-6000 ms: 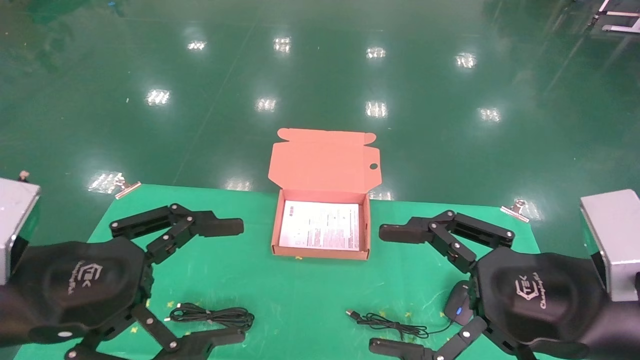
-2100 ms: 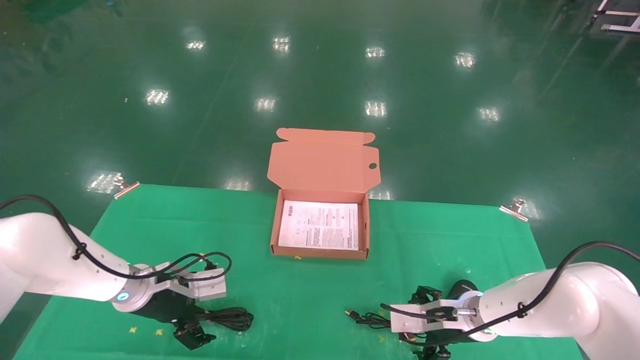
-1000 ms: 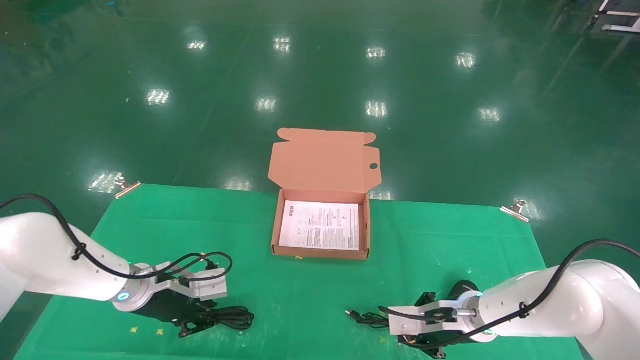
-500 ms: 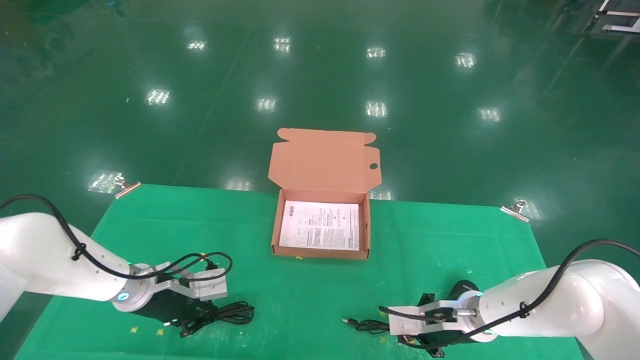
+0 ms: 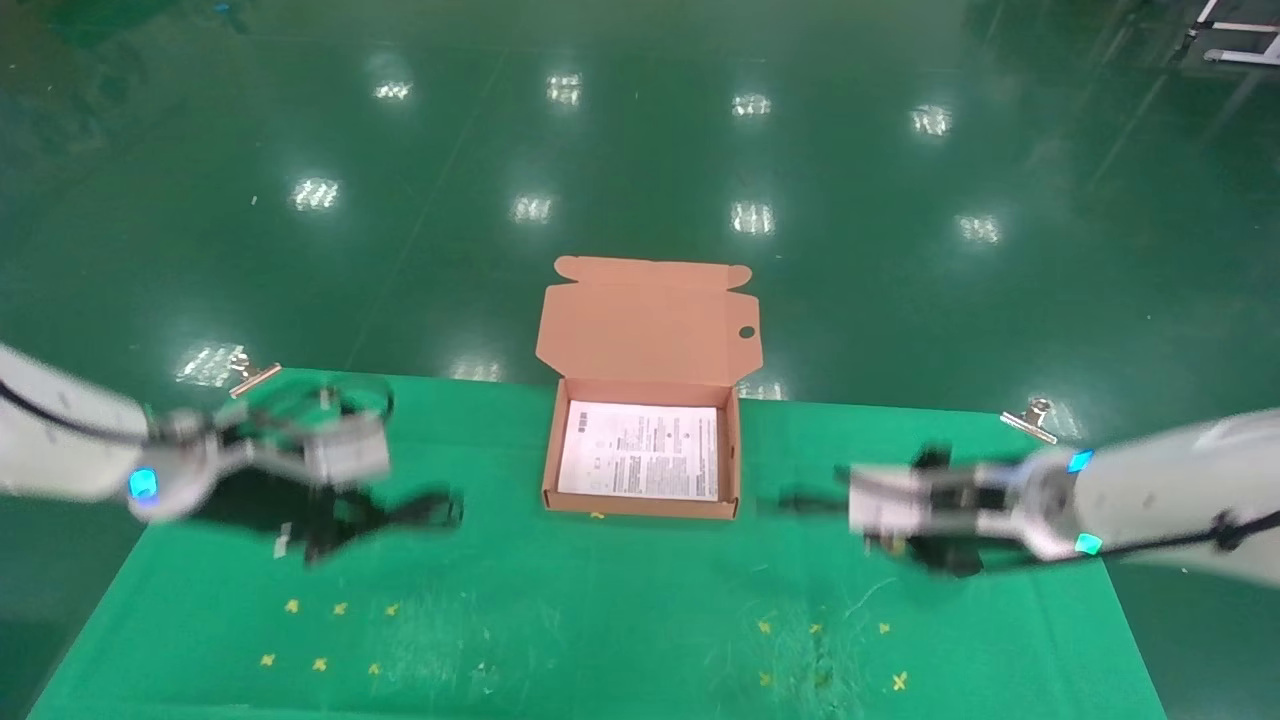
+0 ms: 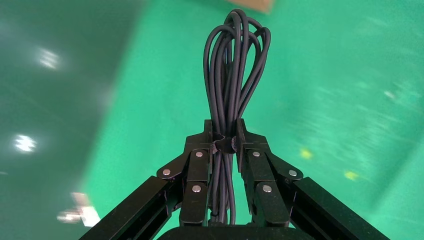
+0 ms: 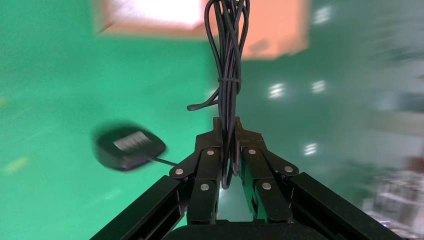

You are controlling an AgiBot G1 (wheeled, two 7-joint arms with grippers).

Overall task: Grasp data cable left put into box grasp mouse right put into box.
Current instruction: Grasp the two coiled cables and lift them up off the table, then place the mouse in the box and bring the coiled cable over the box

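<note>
Risk: mouse (image 7: 130, 145) is dangled by its cord (image 7: 227, 65) from the clamped right hand (image 7: 228, 131), so snagging on the box (image 5: 641, 505) wall is likely; data cable (image 6: 232, 70) is pinched firmly in the left hand (image 6: 225, 134).

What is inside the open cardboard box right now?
Only a white printed sheet lies flat in the box. Whatever is under the sheet is covered.

A glossy dark green floor (image 5: 640, 150) fills the far part of the head view, with rows of bright patches where overhead lights reflect in it. In front lies a tabletop (image 5: 600, 620) covered with a lighter green cloth, scattered with small yellow cross marks (image 5: 340, 607). Metal clips (image 5: 250, 375) pin the cloth at both far corners. At the top right stands what may be a pale metal frame (image 5: 1240, 35), too far to make out.
</note>
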